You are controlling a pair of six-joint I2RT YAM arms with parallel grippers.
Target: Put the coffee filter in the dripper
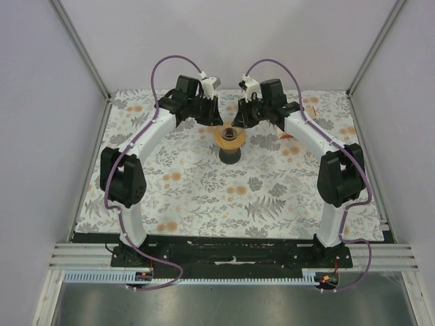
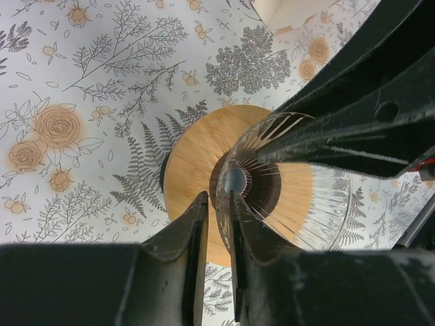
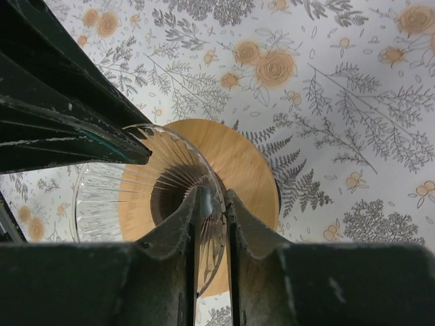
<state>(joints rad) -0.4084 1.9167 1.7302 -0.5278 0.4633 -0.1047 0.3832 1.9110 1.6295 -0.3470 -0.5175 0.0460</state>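
Left end effector and right end effector straddle the dripper rim, jaws narrow, grip unclear; best to open fully, then lift straight.

The cloth on the table is white, with grey ferns and leaves and soft orange flowers all over it. The dripper, near the far edge of the surface, has a flat orange-brown ring with fine wood lines. It also has a see-through cup with thin straight stripes that spread out like sun rays, and a dark brown middle with a small grey-blue hole. From above, the stand under it looks black. The left gripper and the right gripper are black with little pale scratches. The arms are white with black joints, and purple cables loop along them. The walls are pale grey.
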